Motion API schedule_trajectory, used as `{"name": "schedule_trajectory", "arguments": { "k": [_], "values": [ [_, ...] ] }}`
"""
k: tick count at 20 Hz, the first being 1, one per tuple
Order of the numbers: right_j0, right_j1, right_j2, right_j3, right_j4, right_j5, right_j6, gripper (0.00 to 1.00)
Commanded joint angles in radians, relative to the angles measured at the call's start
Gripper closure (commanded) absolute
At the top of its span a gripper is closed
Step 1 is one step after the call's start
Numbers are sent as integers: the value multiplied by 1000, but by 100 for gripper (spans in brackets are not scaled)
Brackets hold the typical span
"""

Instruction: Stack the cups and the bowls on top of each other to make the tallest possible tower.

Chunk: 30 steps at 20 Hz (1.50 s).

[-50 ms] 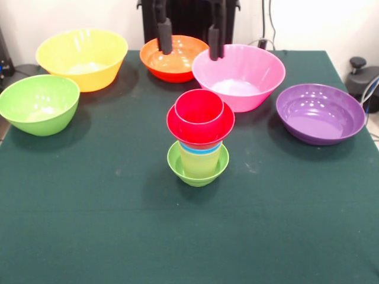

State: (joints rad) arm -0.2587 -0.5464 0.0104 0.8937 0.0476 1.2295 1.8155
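The tower (199, 139) stands mid-table: a small lime-green bowl (198, 170) at the base, a pale yellow cup (200, 160) in it, a blue cup rim (201, 149) above, a small red bowl (200, 126) on that, and a red cup (199, 107) on top. Behind it my gripper (189, 42) hangs open, its two black fingers (164, 34) wide apart, over the orange bowl (173, 58) and the pink bowl (239, 76). It holds nothing.
A large yellow bowl (82, 58) sits at the back left, a green bowl (39, 103) at the left edge, a wide purple bowl (320, 112) at the right. The dark green cloth (189, 236) covers the table.
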Motion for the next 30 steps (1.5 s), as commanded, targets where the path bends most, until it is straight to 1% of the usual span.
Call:
{"name": "schedule_trajectory", "arguments": {
  "k": [1, 5, 10, 13, 15, 22, 26, 27, 30],
  "values": [
    [-30, 29, 41, 64, -96, 17, -140, 0],
    [-50, 35, 48, 57, -108, 16, -171, 0],
    [-80, 31, 65, 83, -124, -14, -208, 0],
    [-90, 33, 72, 89, -140, -28, -215, 0],
    [-92, 41, 70, 77, -157, -18, -219, 0],
    [-127, 40, 86, 133, -198, -99, -252, 0],
    [-149, 56, 104, 142, -212, -135, -264, 0],
    [-150, 64, 107, 130, -215, -134, -262, 0],
    [-158, 66, 114, 152, -221, -167, -254, 0]
  ]
}}
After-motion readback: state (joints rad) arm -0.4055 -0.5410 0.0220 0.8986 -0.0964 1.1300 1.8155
